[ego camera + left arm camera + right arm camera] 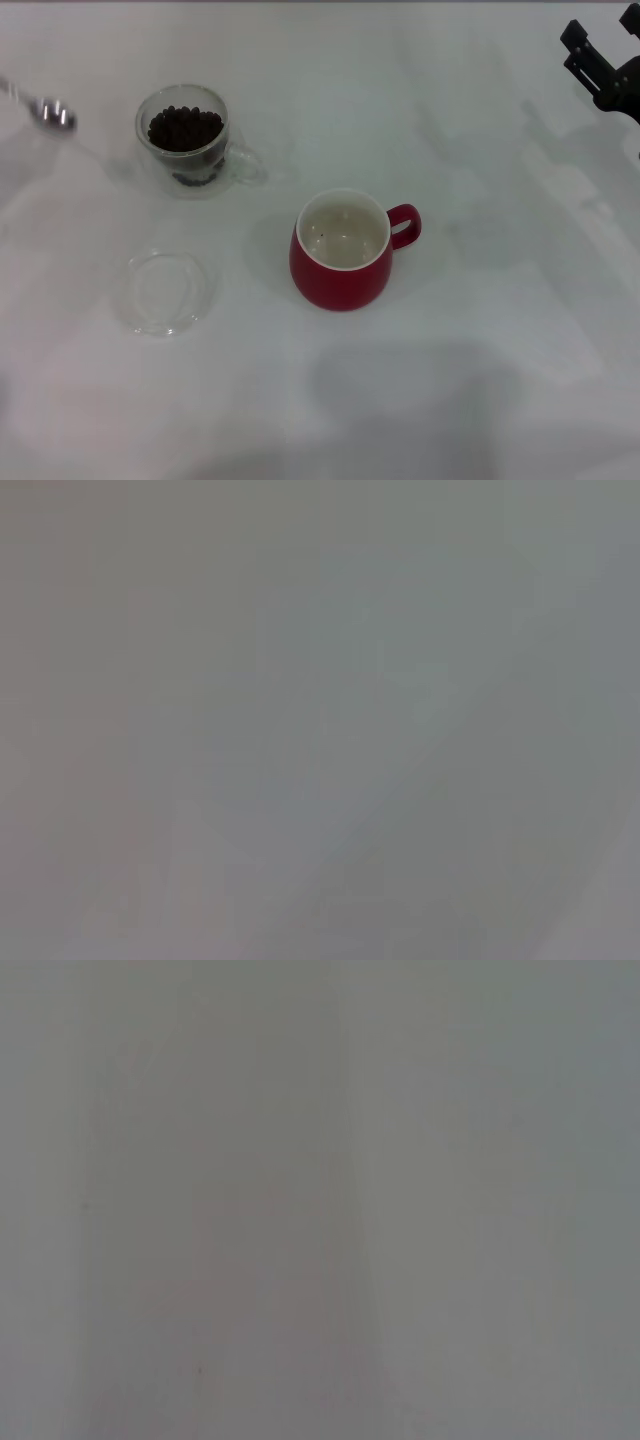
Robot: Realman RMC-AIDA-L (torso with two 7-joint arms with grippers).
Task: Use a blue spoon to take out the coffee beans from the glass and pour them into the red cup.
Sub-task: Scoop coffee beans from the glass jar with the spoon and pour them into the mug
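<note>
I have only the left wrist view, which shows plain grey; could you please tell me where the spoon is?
Observer: The blue spoon shows its silver bowl at the head view's left edge, left of the glass; its handle runs out of frame.
Operator: Does the glass hold beans?
Observer: Yes, the coffee beans are heaped in it.
Operator: Where is the red cup?
Observer: The red cup stands upright, right of the glass and nearer the robot; the right gripper is parked far right.
</note>
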